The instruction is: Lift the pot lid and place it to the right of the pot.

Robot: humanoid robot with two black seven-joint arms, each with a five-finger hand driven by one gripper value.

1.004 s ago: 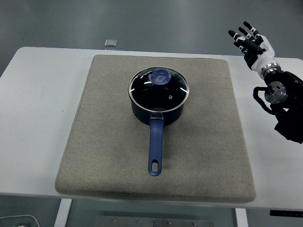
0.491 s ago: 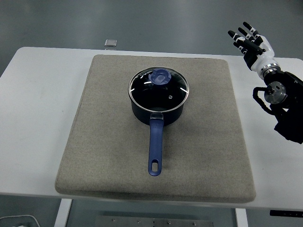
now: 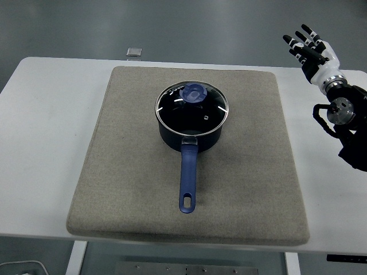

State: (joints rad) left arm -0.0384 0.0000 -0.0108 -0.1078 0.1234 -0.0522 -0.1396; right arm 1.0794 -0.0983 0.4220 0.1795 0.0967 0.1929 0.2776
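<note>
A dark blue pot (image 3: 191, 137) stands in the middle of a grey mat (image 3: 126, 172), its long blue handle (image 3: 188, 180) pointing toward the near edge. A glass lid (image 3: 192, 107) with a blue knob (image 3: 194, 93) rests closed on the pot. My right hand (image 3: 310, 50) is raised at the far right, well away from the pot, with fingers spread and holding nothing. The left arm does not show.
The mat lies on a white table (image 3: 46, 114). A small grey square object (image 3: 134, 52) lies at the table's far edge, behind the mat. Bare mat extends to the right of the pot (image 3: 258, 149).
My right hand has drifted slightly right and upward, toward the picture's edge. The pot and lid have not moved.
</note>
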